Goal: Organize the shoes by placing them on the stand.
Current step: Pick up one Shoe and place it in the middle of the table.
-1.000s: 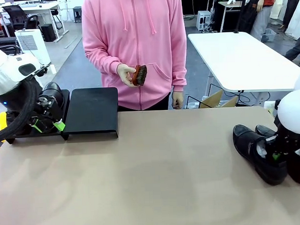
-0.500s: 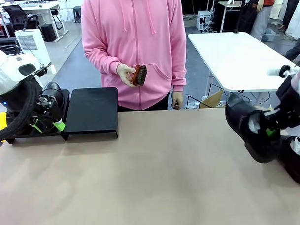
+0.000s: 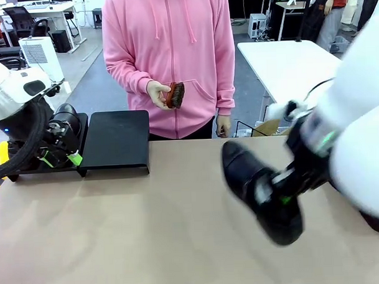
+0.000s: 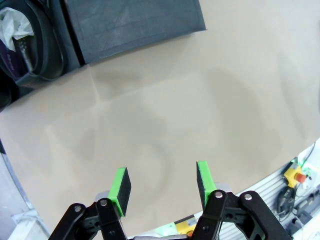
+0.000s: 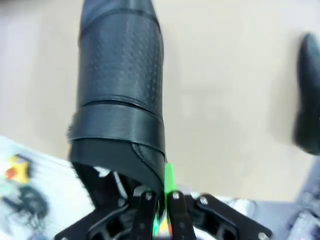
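Front view: the right claw (image 3: 282, 200) holds one black shoe (image 3: 241, 168) up over the middle of the brown table (image 3: 149, 237). The shoe is tipped, with its toe pointing up and toward the stand (image 3: 115, 139) at the far left. I think it is held like this so it can be carried across and set down flat on the table.

From the right wrist view, the claw is shut tight on the thin back wall of the shoe, one finger inside the opening and one outside. That thin edge is likely the easiest part to pinch, and the long shoe hangs out in front of the claw. A second shoe (image 5: 307, 100) lies on the table off to the side, waiting its turn.

The left claw (image 3: 60, 160) hangs low just in front of the stand. Its green pads (image 4: 120, 185) stand apart and hold nothing, with bare table under them. Another shoe (image 4: 35, 37) with white paper inside sits by the stand's flat bare part, on its other part, I think.

A person's hand (image 3: 156, 92) holds a small brown brush (image 3: 177, 94) back from the table, out of the way.
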`<state>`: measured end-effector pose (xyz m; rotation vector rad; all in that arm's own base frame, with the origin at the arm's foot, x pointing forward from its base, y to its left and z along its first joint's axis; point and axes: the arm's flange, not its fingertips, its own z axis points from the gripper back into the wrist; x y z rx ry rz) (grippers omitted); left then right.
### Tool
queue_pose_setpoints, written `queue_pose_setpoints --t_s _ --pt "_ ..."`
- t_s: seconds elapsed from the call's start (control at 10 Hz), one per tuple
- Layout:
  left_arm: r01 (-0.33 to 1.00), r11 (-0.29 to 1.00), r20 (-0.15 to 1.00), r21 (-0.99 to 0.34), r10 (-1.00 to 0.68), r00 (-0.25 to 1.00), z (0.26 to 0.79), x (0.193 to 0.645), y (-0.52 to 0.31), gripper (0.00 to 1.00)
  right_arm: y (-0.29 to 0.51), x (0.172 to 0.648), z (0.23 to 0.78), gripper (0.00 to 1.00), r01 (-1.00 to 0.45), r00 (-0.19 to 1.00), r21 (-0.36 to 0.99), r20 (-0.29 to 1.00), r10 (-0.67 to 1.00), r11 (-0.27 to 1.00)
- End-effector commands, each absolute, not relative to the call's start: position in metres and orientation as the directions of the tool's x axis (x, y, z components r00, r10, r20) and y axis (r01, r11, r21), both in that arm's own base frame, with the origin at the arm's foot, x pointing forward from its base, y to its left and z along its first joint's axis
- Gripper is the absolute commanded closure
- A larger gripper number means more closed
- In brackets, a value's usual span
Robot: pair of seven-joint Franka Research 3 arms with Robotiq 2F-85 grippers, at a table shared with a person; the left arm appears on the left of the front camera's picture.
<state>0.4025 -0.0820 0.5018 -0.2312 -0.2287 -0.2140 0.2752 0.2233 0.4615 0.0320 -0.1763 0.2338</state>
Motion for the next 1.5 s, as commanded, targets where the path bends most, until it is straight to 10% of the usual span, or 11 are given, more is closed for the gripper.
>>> queue_pose_setpoints --t_s 0.0,0.8,1.4 --pt "0.243 0.944 0.252 -0.222 -0.185 0.950 0.500 0.401 -0.080 0.31 0.254 0.321 0.416 1.00 -0.305 0.949 0.019 0.095 0.302 0.952" --pt "0.243 0.944 0.252 -0.222 -0.185 0.950 0.500 0.401 -0.080 0.31 0.288 0.345 0.370 0.95 -0.047 0.994 0.239 0.108 0.021 0.970" --pt "0.243 0.944 0.252 -0.222 -0.185 0.950 0.500 0.401 -0.080 0.31 0.269 0.351 0.374 0.05 -0.008 0.993 0.311 0.112 -0.028 0.950"
